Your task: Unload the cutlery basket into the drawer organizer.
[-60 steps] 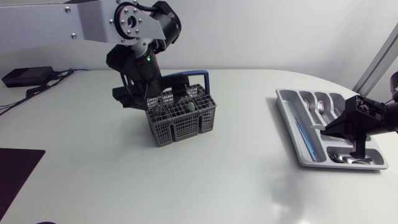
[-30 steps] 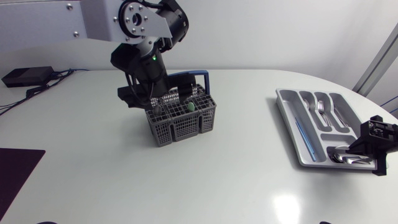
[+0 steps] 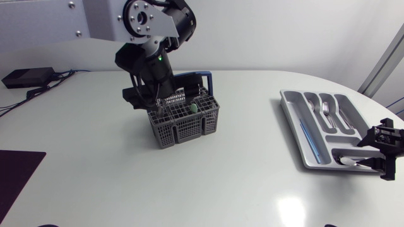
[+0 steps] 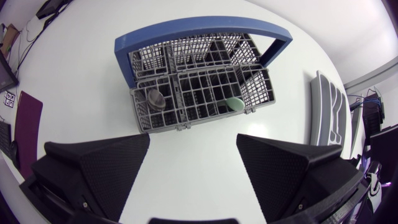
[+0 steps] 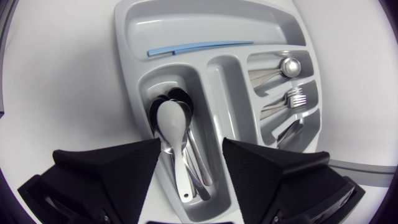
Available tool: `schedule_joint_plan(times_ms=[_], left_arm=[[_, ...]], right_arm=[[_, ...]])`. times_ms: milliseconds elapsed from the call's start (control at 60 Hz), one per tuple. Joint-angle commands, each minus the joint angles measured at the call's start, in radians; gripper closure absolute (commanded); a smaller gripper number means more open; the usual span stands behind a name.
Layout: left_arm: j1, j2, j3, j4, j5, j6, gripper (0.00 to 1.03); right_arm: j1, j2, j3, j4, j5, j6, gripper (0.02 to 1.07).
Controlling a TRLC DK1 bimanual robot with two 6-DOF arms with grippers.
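Both sets of jaws spread wide, pinching nothing. Left gripper (image 4: pixel 193 148) poised high beside the cutlery basket (image 4: pixel 186 119), looking down at a slant into its cells. Inside the basket, a pale green handle end (image 4: pixel 235 103) in a near-side cell of the middle section and a dull round-topped piece (image 4: pixel 155 98) toward one end of the same row. Blue handle (image 4: pixel 199 28) arched over the basket's far side. Right gripper (image 5: pixel 193 149) well apart from the basket, low over the drawer organizer (image 5: pixel 124 37), fingers flanking its compartment of stacked spoons (image 5: pixel 171 121). Thin blue strip (image 5: pixel 199 48) in the long compartment nearest the basket; forks (image 5: pixel 297 98) in the small compartments on the side away from the basket.
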Motion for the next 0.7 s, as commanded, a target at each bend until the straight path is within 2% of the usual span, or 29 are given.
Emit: schedule_joint_plan(times_ms=[0, 433, 683], left_arm=[[-0.006, -0.011, 0.040, 0.000, -0.010, -0.028, 0.06], [-0.006, 0.018, 0.083, 0.020, 0.012, -0.045, 0.06], [-0.001, 0.047, 0.125, 0.020, 0.021, -0.045, 0.06]], right_arm=[[0.032, -0.071, -0.029, -0.003, -0.001, 0.042, 0.15], [0.199, -0.247, -0.029, -0.069, -0.089, 0.335, 0.12], [0.402, -0.322, -0.014, -0.120, -0.119, 0.614, 0.12]])
